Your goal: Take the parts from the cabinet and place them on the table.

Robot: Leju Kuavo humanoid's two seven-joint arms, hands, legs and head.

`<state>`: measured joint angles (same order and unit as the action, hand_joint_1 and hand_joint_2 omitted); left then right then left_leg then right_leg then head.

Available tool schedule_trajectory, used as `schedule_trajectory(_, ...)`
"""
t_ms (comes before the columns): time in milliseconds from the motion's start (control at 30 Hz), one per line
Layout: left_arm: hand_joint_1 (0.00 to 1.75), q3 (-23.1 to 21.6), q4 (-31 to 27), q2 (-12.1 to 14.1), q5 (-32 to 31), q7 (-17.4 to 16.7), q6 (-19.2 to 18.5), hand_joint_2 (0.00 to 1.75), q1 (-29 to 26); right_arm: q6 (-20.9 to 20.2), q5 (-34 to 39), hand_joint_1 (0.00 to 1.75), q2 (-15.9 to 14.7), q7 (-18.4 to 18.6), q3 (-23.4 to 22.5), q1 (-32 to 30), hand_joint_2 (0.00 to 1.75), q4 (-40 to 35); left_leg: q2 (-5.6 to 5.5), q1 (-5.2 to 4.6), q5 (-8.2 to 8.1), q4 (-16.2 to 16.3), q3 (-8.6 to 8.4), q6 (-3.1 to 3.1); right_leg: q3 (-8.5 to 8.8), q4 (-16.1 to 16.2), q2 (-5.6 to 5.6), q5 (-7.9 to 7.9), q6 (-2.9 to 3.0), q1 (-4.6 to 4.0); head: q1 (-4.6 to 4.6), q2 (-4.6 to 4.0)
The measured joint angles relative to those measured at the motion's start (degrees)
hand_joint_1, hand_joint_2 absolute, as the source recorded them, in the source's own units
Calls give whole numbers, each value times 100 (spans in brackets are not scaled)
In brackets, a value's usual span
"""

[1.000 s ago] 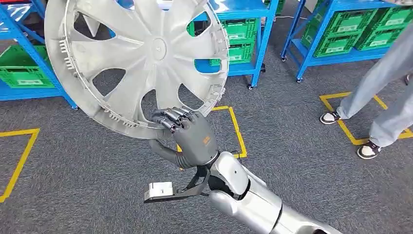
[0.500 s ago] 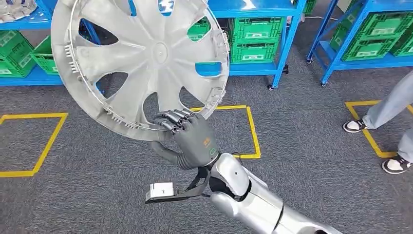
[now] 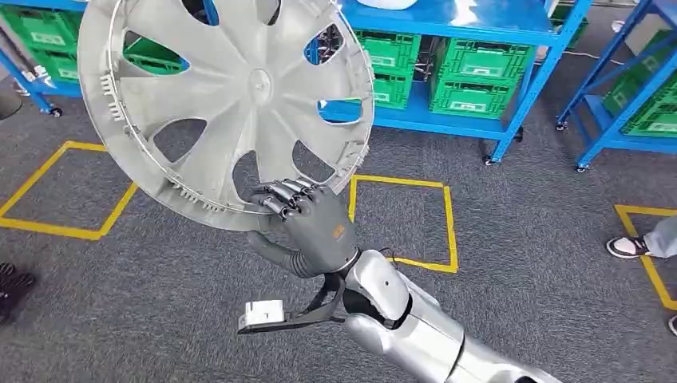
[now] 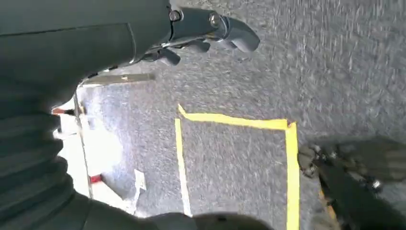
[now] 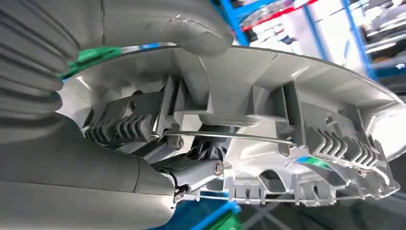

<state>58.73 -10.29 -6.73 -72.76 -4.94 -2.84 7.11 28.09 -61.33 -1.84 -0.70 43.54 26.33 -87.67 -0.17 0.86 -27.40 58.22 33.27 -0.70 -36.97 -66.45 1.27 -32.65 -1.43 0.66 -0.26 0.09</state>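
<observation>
A large silver hubcap (image 3: 247,88) is held up in front of me, tilted, with its ribbed back rim toward me. My right hand (image 3: 311,223) grips its lower rim, fingers hooked over the edge. In the right wrist view the thumb (image 5: 182,24) presses on the hubcap (image 5: 268,96) rim beside the clips and wire ring. My left hand (image 4: 201,28) hangs above grey carpet, fingers loosely apart, holding nothing.
Blue shelving (image 3: 447,20) with green crates (image 3: 471,88) runs across the back. Yellow tape squares (image 3: 399,215) mark the grey carpet. A person's shoe (image 3: 631,246) stands at the right edge, and a dark object (image 3: 12,287) lies at the left edge.
The whole view has swung left: shelves, tape squares and the person's legs slid to the right of the picture. The hubcap stays in my right hand in the same hold.
</observation>
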Motion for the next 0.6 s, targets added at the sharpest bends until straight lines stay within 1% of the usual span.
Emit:
schedule_trajectory(33,0,0,0,0,0,2,-2,175,14,0,0,175,-9,2,0,-5,175,2,-74,-10,12,4,23,-18,-231,-512,-81,-238,-6,-4,7,0)
schedule_trajectory(67,0,0,0,-2,-2,2,-7,175,14,0,0,175,-11,0,0,-4,175,2,-147,-21,20,15,44,-27,-417,-913,-107,-378,-4,-11,6,0)
schedule_trajectory(100,0,0,0,-2,-2,0,-11,175,6,0,0,175,-11,0,0,-8,175,2,-231,-25,26,33,61,-25,-499,-1090,-115,-381,6,-15,7,0)
schedule_trajectory(133,0,0,0,0,-2,0,-11,175,-4,-2,2,175,-11,6,0,-14,175,4,-312,-26,26,55,76,-24,-435,-961,-119,-249,23,-18,6,0)
schedule_trajectory(167,0,0,0,0,-4,0,-11,175,-10,-2,2,175,-13,11,0,-12,175,2,-403,-26,25,81,88,-20,-237,-572,-134,-7,47,-18,11,0)
schedule_trajectory(200,0,0,0,0,-2,0,-11,175,-10,-2,0,175,-11,13,0,-6,175,2,-494,-26,25,102,94,-12,55,-6,-194,273,79,-17,13,0)
schedule_trajectory(233,0,0,2,-7,-4,0,-13,175,-6,-2,0,175,-11,9,0,3,175,2,-572,-25,24,119,100,1,330,541,-414,469,121,-17,13,0)
schedule_trajectory(267,0,0,2,-29,-4,0,-13,175,-1,-2,0,175,-11,4,0,5,175,2,-625,-32,35,124,142,46,384,668,-671,345,147,8,-2,0)
schedule_trajectory(300,0,0,0,-26,-4,0,-13,175,7,2,-2,175,-13,0,0,18,175,0,-699,-6,55,129,182,100,373,701,-574,392,139,-10,17,0)
schedule_trajectory(333,0,0,2,-24,-4,2,-13,175,0,2,-2,175,-13,0,0,29,175,0,-754,19,75,108,202,146,365,701,-530,395,157,-35,11,0)
schedule_trajectory(367,0,0,2,-26,-4,2,-13,175,-13,-2,2,175,-11,4,0,38,175,0,-820,35,103,76,207,190,368,704,-479,404,186,-48,17,0)
schedule_trajectory(400,0,0,2,-22,-4,2,-13,175,-23,-2,2,175,-11,13,0,55,175,0,-882,12,122,49,234,238,393,772,-404,440,232,-23,15,0)
schedule_trajectory(433,0,0,0,9,-4,2,-13,175,-34,-2,2,175,-9,18,0,66,175,0,-733,23,99,97,237,233,425,834,-293,482,263,18,17,0)
schedule_trajectory(467,0,0,2,-4,-7,-2,-13,175,-29,4,0,175,-4,13,0,70,175,-2,-400,-26,-36,273,328,250,437,862,-240,489,306,21,-30,0)
schedule_trajectory(500,0,0,2,-7,-7,7,-13,175,-12,7,0,175,-4,13,0,81,175,-2,-189,-22,-255,649,518,279,434,862,-156,487,326,19,-48,0)
schedule_trajectory(533,0,0,2,-7,-7,15,-13,175,-4,13,0,175,-9,9,0,79,175,0,-81,-6,-478,1117,736,307,434,861,-61,479,335,13,-44,0)
schedule_trajectory(567,0,0,2,-9,-7,17,-13,175,-2,13,0,175,-11,0,0,68,175,0,-45,9,-644,1546,937,333,431,860,37,473,341,12,-44,0)
schedule_trajectory(600,0,0,2,-7,-9,18,-13,175,-5,13,0,175,-11,-2,0,56,175,2,-33,26,-684,1783,1040,355,431,859,119,469,337,14,-48,0)
